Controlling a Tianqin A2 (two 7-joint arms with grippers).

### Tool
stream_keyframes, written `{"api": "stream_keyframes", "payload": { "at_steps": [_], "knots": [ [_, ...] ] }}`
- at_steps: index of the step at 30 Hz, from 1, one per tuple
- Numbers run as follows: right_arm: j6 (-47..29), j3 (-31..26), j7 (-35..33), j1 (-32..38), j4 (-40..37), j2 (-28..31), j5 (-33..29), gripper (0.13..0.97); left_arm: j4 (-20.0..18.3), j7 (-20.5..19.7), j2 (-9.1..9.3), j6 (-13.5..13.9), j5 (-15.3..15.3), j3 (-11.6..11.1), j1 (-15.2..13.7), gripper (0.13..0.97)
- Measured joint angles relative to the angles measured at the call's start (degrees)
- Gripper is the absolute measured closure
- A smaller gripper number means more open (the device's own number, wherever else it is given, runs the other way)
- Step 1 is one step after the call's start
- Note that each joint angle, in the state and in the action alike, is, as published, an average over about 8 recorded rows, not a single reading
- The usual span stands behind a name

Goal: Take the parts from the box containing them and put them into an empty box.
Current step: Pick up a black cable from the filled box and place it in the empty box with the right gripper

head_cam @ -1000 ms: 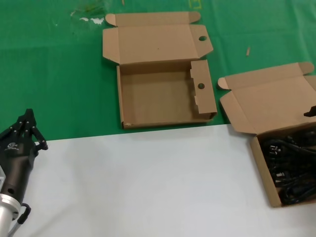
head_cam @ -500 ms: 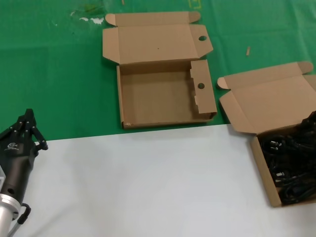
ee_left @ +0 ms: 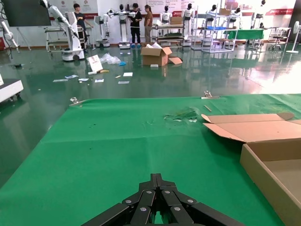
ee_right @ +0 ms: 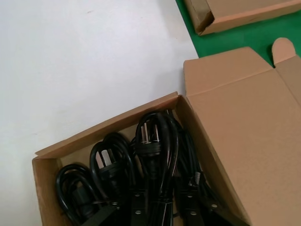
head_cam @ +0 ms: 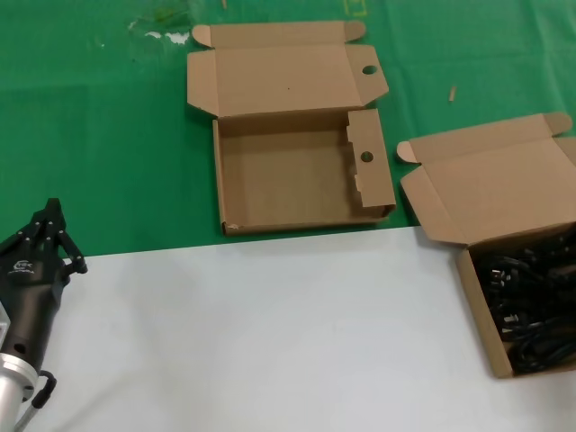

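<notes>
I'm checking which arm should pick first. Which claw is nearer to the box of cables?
Right. Its wrist camera looks straight down into the box of cables from close above, with the claw's black fingers at the bottom of the view. The left claw sits at the table's far left.

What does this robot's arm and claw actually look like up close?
The left gripper is matte black, built of slim jointed bars with small round pivots, tapering to a point. A small white logo marks its black body, which joins a silver metal cuff on the arm, with a thin black cable loop beside it. The right gripper is barely seen: only its black jointed fingers, at the bottom of its wrist view.
</notes>
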Motion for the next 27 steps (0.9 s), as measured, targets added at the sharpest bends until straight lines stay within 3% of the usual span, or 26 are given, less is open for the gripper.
{"api": "stream_keyframes", "payload": {
  "at_steps": [6, 15, 27],
  "knots": [
    [-0.62, -0.11, 0.33, 0.08, -0.22, -0.10, 0.15, 0.864, 0.00, 0.00, 0.00, 0.00, 0.00, 0.00, 0.00, 0.957],
    [-3.38, -0.27, 0.61, 2.24, 0.86, 0.22, 0.52, 0.887, 0.00, -0.02, 0.00, 0.00, 0.01, 0.00, 0.00, 0.957],
    [-12.37, 0.05, 6.11, 10.11, 9.14, 0.29, 3.12, 0.895, 0.00, -0.02, 0.00, 0.00, 0.02, 0.00, 0.00, 0.957]
  ]
}}
